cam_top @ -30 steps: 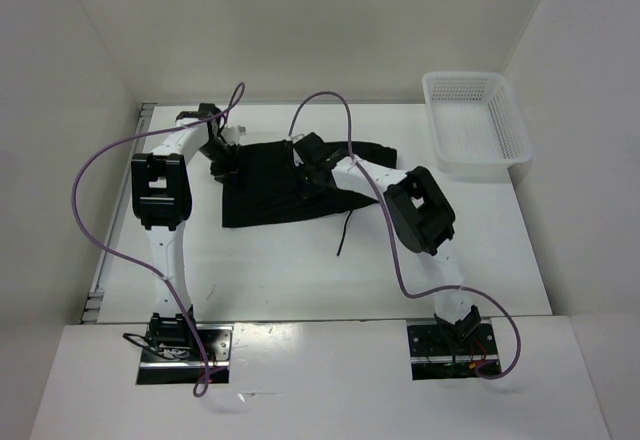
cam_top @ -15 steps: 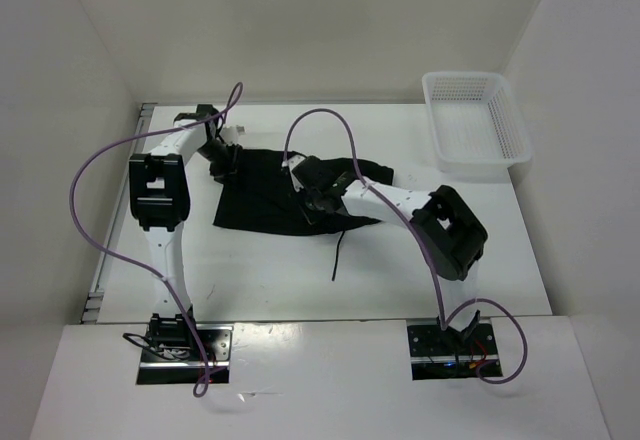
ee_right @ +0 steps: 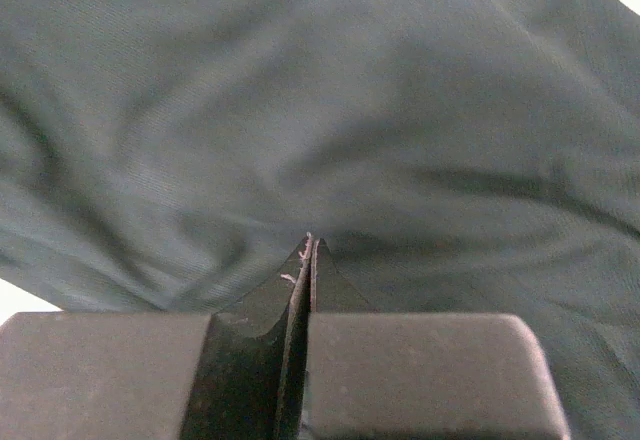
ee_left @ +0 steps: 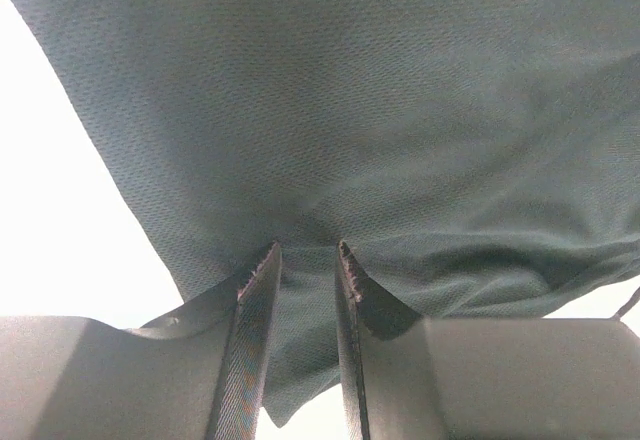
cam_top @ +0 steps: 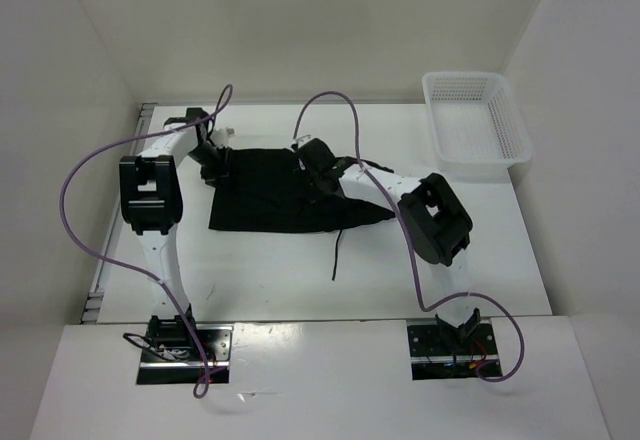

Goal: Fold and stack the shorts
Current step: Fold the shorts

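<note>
The black shorts (cam_top: 270,200) lie spread on the white table between the two arms. Their thin drawstring (cam_top: 338,253) trails toward the near edge. My left gripper (cam_top: 216,156) is at the shorts' far left corner. In the left wrist view its gripper (ee_left: 305,252) has its fingers a little apart with the fabric (ee_left: 400,110) lying fairly flat beneath them. My right gripper (cam_top: 320,176) is on the upper middle of the shorts. In the right wrist view its gripper (ee_right: 311,242) has its fingers pressed together, pinching a pucker of the fabric (ee_right: 350,90).
A white mesh basket (cam_top: 478,125) stands at the far right corner of the table. White walls close in the back and both sides. Purple cables loop above both arms.
My right gripper has moved toward the near edge and then back toward the far side, with the fabric. The shorts now lie wider and flatter. My left gripper has shifted slightly left.
</note>
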Available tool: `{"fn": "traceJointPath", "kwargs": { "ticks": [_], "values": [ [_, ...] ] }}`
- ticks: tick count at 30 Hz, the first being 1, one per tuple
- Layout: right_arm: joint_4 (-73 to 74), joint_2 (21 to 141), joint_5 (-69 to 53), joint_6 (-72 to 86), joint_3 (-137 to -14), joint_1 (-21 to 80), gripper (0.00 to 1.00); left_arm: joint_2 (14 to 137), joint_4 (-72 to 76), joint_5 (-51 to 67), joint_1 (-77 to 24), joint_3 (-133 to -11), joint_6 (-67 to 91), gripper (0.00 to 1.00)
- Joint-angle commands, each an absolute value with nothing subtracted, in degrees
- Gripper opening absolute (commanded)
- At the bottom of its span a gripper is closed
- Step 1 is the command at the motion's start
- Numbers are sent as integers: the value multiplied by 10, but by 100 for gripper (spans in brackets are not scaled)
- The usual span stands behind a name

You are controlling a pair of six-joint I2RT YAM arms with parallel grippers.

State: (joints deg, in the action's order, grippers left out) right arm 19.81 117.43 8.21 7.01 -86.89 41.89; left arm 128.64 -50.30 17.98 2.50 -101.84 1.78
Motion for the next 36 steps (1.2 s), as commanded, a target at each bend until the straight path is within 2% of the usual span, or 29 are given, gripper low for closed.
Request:
{"fn": "traceJointPath", "kwargs": {
  "ticks": [1,6,11,17,18,19,20,21,25,27,30,31,33,36],
  "values": [
    [182,1155,84,83,-832,414,0,1300,-497,111,60,-983,0,37],
    [152,1109,55,97,-745,414,0,1295,-492,141,81,-952,0,38],
    [138,1080,78,118,-688,414,0,1289,-486,148,98,-932,0,38],
    [156,1027,129,111,-699,396,0,1278,-486,170,98,-938,0,38],
    [164,1020,129,118,-709,391,7,1270,-492,183,98,-938,0,38],
    [178,1000,129,139,-725,381,21,1270,-498,209,98,-938,0,41],
    [184,989,136,156,-725,375,27,1260,-498,222,98,-932,0,41],
    [197,963,155,179,-730,363,44,1253,-498,235,98,-926,0,42],
    [259,901,186,358,-699,300,67,1243,-498,241,98,-921,0,42],
    [265,876,149,437,-645,268,68,1243,-498,246,92,-921,0,43],
    [232,841,142,487,-585,243,78,1243,-504,246,92,-921,0,43],
    [221,835,142,497,-577,237,88,1249,-504,251,92,-921,0,43],
    [201,835,142,508,-553,231,94,1249,-504,251,92,-921,0,43],
    [161,835,99,514,-527,203,96,1249,-504,251,92,-921,0,43]
  ]
}}
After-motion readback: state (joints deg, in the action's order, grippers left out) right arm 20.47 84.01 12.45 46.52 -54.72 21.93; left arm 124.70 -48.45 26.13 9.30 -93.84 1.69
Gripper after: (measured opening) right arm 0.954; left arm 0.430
